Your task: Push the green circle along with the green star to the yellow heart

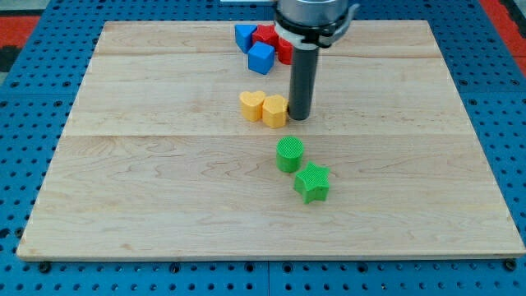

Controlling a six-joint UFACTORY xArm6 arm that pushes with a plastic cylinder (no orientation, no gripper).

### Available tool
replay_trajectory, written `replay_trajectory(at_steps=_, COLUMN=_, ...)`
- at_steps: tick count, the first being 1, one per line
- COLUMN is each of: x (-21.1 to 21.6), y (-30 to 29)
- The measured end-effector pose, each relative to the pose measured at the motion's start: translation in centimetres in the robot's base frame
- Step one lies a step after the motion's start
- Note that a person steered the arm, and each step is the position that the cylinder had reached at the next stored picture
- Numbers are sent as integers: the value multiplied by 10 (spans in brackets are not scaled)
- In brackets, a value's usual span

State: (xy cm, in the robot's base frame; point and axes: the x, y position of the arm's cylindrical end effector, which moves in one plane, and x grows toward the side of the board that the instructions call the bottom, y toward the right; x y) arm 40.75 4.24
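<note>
The green circle [289, 154] stands near the board's middle, with the green star [312, 182] just below and to its right, nearly touching it. The yellow heart [252, 105] lies above them, touching a second yellow block [275, 110] on its right, whose shape looks like a hexagon. My tip [299, 116] rests on the board right beside that second yellow block, on its right side, and above the green circle with a gap between them.
A cluster of blocks sits at the view's top centre: a blue block [244, 35], a blue cube [261, 58], a red block [265, 35] and another red block [284, 51] partly hidden behind the rod. The wooden board [123, 164] lies on a blue perforated table.
</note>
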Motion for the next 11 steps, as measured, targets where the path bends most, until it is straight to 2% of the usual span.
replay_trajectory(at_steps=1, x=22, y=76)
replay_trajectory(at_steps=2, x=100, y=129)
replay_trajectory(at_steps=3, x=146, y=74)
replay_trajectory(at_steps=4, x=139, y=20)
replay_trajectory(at_steps=5, x=113, y=-11)
replay_trajectory(at_steps=6, x=70, y=-11)
replay_trajectory(at_steps=8, x=30, y=-17)
replay_trajectory(at_steps=9, x=25, y=-35)
replay_trajectory(at_steps=10, x=30, y=9)
replay_trajectory(at_steps=11, x=74, y=22)
